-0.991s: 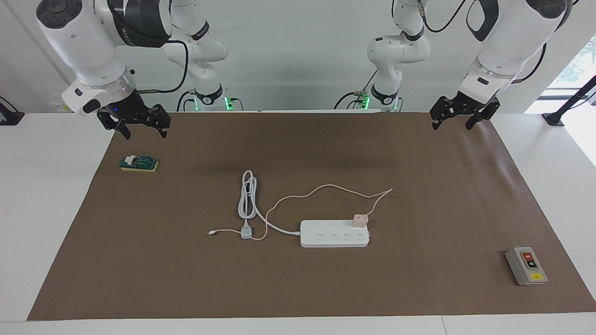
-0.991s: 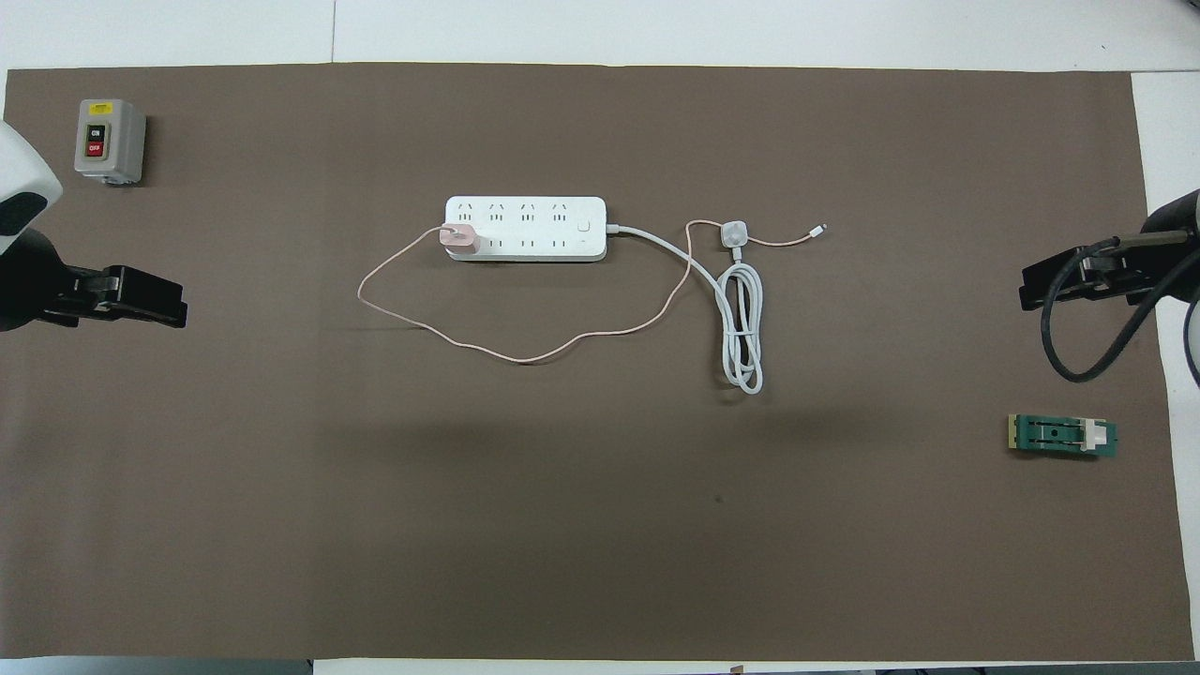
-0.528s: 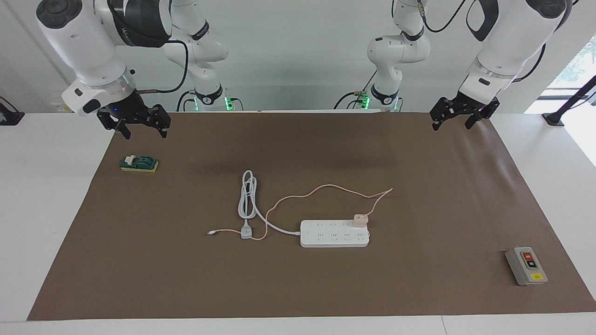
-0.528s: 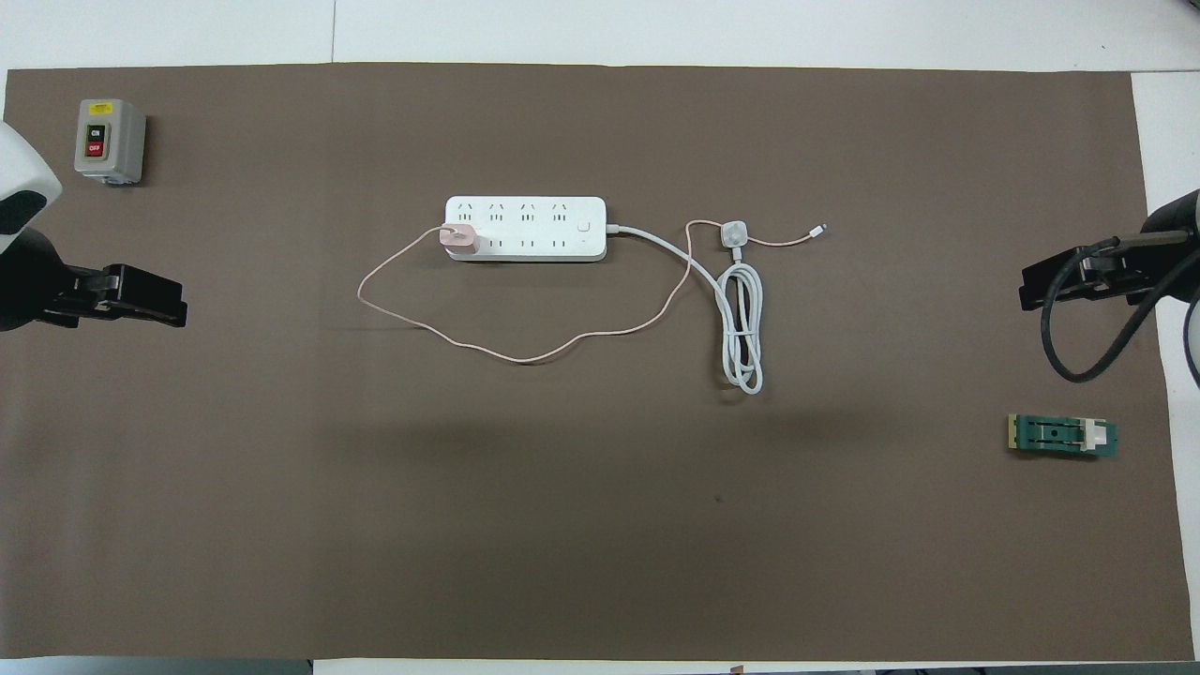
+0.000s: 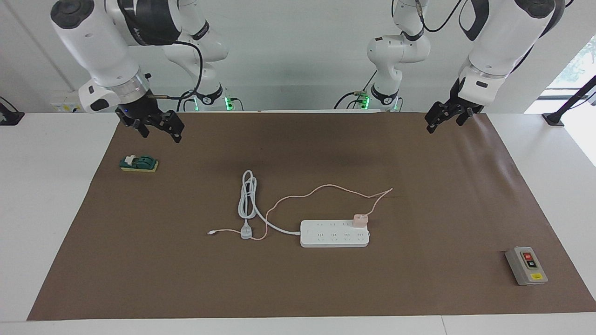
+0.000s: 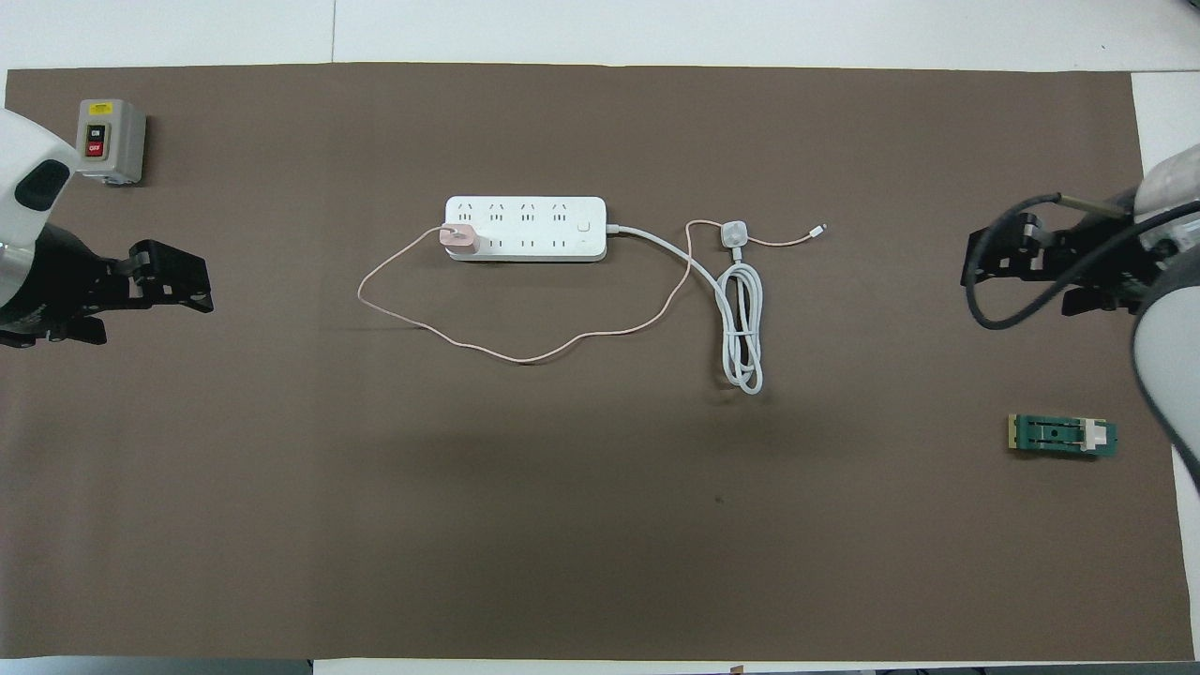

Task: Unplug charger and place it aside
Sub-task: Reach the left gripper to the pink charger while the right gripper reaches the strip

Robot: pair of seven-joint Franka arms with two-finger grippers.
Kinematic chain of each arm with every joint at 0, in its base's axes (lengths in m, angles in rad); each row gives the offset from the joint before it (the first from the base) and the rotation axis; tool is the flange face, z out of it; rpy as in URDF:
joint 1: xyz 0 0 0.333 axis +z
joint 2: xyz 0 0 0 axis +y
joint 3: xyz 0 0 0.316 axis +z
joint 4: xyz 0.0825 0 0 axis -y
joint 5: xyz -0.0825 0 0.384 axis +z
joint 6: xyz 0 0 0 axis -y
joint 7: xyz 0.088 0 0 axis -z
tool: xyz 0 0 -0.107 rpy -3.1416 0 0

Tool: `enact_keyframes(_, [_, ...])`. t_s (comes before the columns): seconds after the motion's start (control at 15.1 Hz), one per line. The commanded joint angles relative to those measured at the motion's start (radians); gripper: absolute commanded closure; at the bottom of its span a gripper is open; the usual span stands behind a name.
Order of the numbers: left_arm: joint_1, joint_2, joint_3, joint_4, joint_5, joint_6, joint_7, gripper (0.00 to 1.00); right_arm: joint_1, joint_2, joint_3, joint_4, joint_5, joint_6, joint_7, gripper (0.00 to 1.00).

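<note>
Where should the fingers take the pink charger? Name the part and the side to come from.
Grip the charger by its cube body, coming straight down from above. It stands up out of the power strip at the end toward the left arm, so its side faces are free. Probably set the fingers across the faces clear of the pink cable; the strip may need steadying.

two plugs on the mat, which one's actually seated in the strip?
The pink charger, plugged into the power strip at the left arm's end. The grey-white plug lies loose on the mat.
</note>
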Motion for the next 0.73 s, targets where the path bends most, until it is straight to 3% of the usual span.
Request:
enact_keyframes(0.0, [-0.053, 0.084, 0.005, 0.068, 0.007, 0.026, -0.166, 0.00, 0.024, 0.034, 0.006, -0.022, 0.079, 0.070, 0.228, 0.00])
enact_keyframes(0.4, [-0.109, 0.269, 0.006, 0.236, 0.007, 0.066, -0.524, 0.00, 0.068, 0.157, 0.006, -0.019, 0.238, 0.242, 0.627, 0.00])
enact_keyframes(0.66, [-0.146, 0.366, 0.006, 0.289, 0.007, 0.202, -0.819, 0.00, 0.134, 0.240, 0.006, -0.014, 0.300, 0.387, 0.800, 0.00])
